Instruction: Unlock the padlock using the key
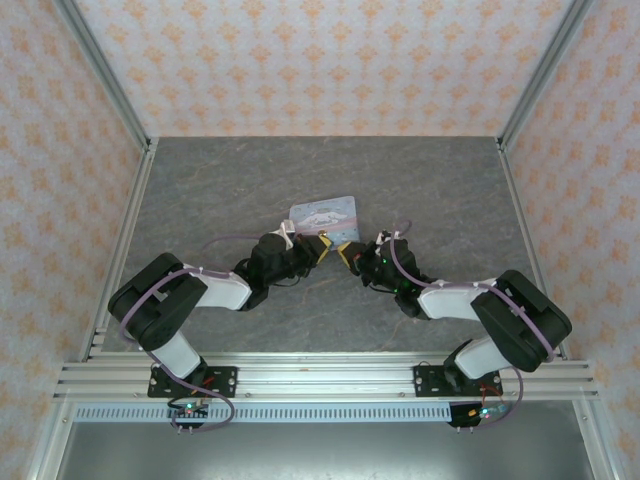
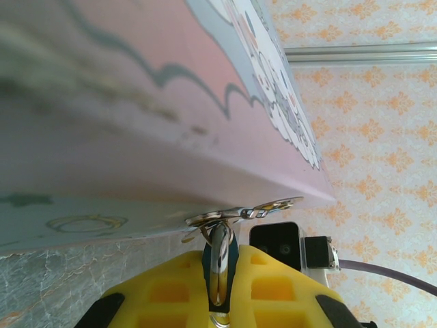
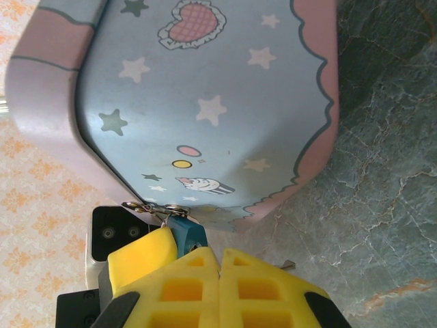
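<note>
The left gripper (image 2: 220,290) clamps the teal padlock (image 2: 219,254), which hangs from the tin's (image 2: 136,102) hasp (image 2: 239,213) at its 12 o'clock. The right gripper (image 3: 220,273) is pinched fully closed, the padlock just beside it at 11 o'clock.

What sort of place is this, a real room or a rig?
Most likely a purpose-built robot test cell: an aluminium extrusion frame, wallpaper-print panels as walls, and a stone-look tabletop boxed in between them.

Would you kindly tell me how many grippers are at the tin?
2: the left gripper at the near edge of the tin, and the right gripper just right of it. None seems hidden.
</note>
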